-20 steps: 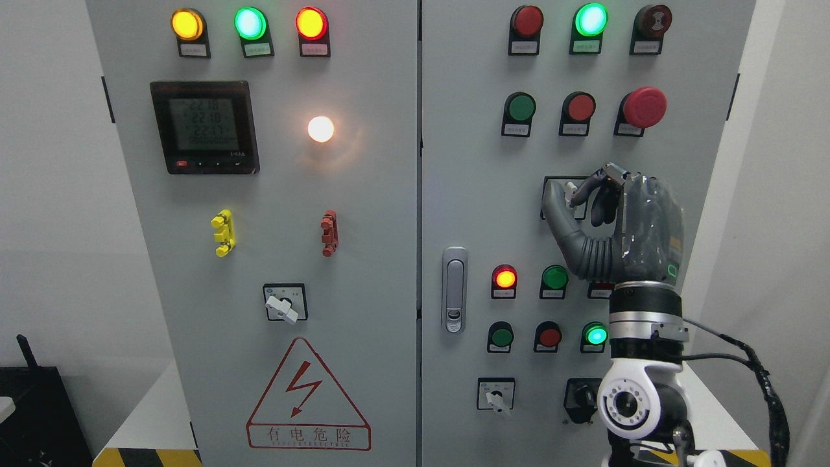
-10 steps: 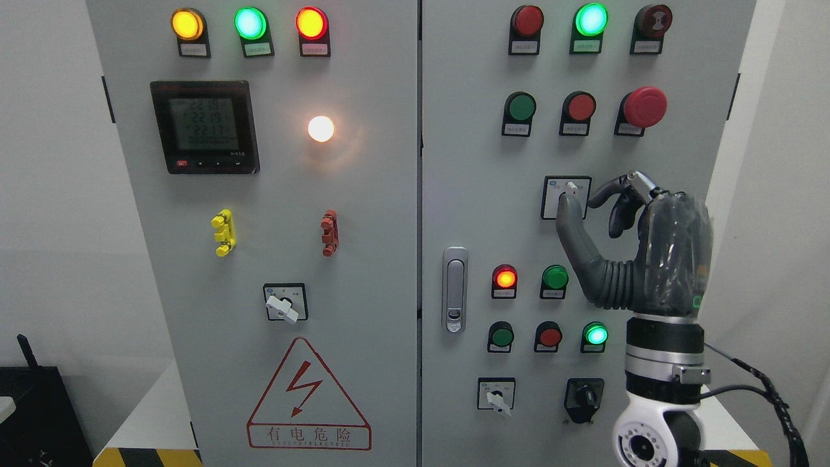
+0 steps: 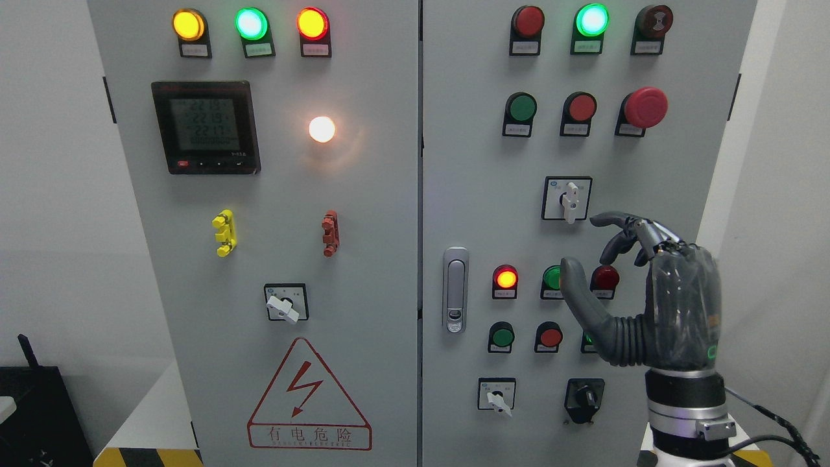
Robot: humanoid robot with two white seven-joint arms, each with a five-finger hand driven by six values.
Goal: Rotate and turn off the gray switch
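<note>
Right hand (image 3: 639,285) lower, covering buttons (image 3: 587,340).

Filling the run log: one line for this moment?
right hand: open, holds nothing | below gray switch, apart | switch handle: vertical | left hand: unseen

right hand (image 3: 639,292) at 4 o'clock of frame, fingers spread, nothing held, clear of the panel face. gray switch (image 3: 570,200) on right cabinet door (image 3: 467,194) at 11 o'clock from the hand, apart from it; knob upright. thumb overlaps green lamp (image 3: 551,277). lit red lamp (image 3: 505,278) at 9 o'clock of thumb. door latch (image 3: 455,289) near the door's left edge.
</note>
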